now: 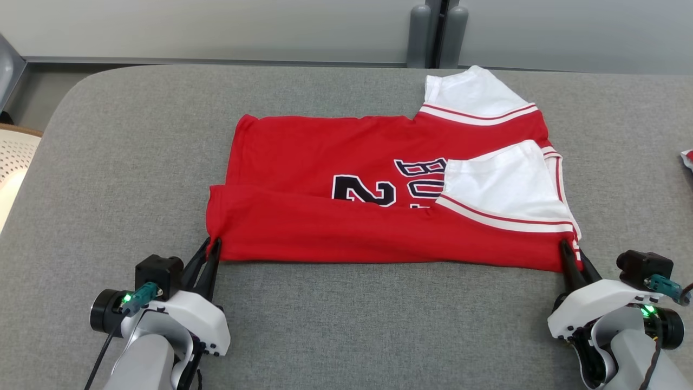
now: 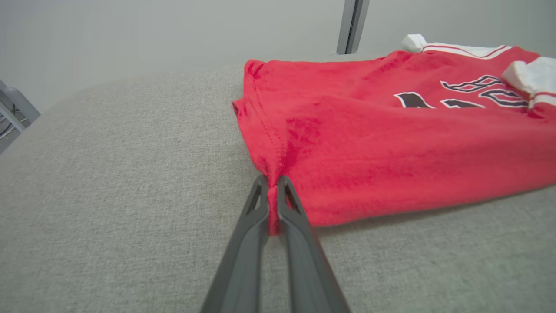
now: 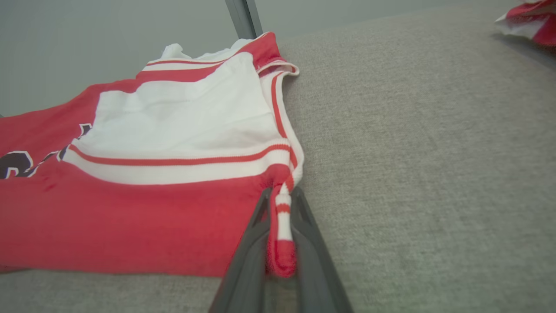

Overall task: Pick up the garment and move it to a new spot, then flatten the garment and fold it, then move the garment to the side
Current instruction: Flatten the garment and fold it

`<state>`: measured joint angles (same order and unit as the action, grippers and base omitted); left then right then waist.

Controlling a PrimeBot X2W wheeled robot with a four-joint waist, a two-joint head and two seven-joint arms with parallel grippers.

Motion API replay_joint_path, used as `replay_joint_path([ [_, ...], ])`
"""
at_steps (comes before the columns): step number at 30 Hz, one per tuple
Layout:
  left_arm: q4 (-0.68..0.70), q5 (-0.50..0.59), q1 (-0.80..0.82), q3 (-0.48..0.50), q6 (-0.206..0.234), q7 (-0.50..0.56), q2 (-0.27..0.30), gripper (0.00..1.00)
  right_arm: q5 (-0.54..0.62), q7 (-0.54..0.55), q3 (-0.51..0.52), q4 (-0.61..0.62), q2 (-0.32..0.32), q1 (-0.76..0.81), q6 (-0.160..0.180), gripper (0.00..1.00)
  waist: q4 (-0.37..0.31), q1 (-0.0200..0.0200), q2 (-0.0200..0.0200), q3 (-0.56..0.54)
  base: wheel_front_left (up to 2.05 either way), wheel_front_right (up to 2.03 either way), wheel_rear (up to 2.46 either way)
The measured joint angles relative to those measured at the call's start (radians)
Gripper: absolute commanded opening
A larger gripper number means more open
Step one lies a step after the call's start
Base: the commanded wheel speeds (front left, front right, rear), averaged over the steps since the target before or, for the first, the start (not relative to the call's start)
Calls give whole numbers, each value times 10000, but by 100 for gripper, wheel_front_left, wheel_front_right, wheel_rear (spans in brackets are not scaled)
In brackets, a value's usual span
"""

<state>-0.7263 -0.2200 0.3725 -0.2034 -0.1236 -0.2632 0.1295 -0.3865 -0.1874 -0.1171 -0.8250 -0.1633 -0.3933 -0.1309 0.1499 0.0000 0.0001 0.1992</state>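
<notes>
The garment (image 1: 325,216) is a red jersey with white sleeves and dark lettering, lying across the grey padded table (image 1: 135,162) with its near side folded over the front. My left gripper (image 1: 212,245) is shut on the near left corner of the garment (image 2: 347,165), red cloth pinched between its fingers (image 2: 254,217). My right gripper (image 1: 568,250) is shut on the near right corner, where a red and white striped edge of the garment (image 3: 173,217) bunches between its fingers (image 3: 304,226).
Another piece of red and white cloth (image 1: 687,158) lies at the table's right edge, also in the right wrist view (image 3: 527,19). A grey wall with a dark post (image 1: 433,32) stands behind the table. Grey padding stretches left of the jersey.
</notes>
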Motion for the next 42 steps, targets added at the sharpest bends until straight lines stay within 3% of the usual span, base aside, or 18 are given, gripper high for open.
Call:
replay_joint_path([
  [6,-150,420,-270,-644,-31,-2,211,0,-1555,389,-593,353,-491,100,0,0,-81,0,0,-359,0,0,0],
  [14,-393,341,-778,-957,-73,-2,537,0,-3256,2113,-957,1360,-1411,1131,-13,0,-210,0,0,-1076,0,0,0],
  [18,-280,332,-1143,-1181,-73,-2,786,0,-3879,3183,-978,2468,-1724,2223,-13,0,-224,0,0,-1457,0,0,0],
  [22,6,173,-1533,-1530,-75,40,905,0,-4142,3944,-468,3779,-2082,3231,-13,0,-244,0,0,-1602,0,0,0],
  [29,748,-244,-2078,-1988,-75,464,1361,0,-3967,5304,690,5896,-1708,5025,-12,0,-225,0,0,-1617,0,0,0],
  [30,836,-301,-2134,-1994,-75,500,1402,0,-3868,5455,794,6136,-1565,5201,-10,98,-228,0,0,-1617,0,0,0],
  [31,924,-336,-2195,-1996,-75,533,1429,2,-3726,5609,938,6332,-1436,5339,-10,100,-233,0,0,-1612,0,0,0],
  [33,1064,-391,-2300,-2019,-73,610,1429,43,-3461,5754,1256,6669,-1204,5505,2,100,-237,0,0,-1601,0,0,0],
  [35,1202,-568,-2382,-2023,-73,683,1386,100,-3229,5764,1530,6920,-897,5571,2,100,-234,0,0,-1590,0,0,0],
  [38,1361,-754,-2542,-2052,-73,809,1306,100,-3007,5532,1973,7219,-284,5562,2,100,-246,0,0,-1614,0,0,0],
  [42,1651,-984,-2657,-1810,130,721,1300,100,-2869,4792,1645,7919,109,5425,2,100,-262,0,0,-1612,0,0,0],
])
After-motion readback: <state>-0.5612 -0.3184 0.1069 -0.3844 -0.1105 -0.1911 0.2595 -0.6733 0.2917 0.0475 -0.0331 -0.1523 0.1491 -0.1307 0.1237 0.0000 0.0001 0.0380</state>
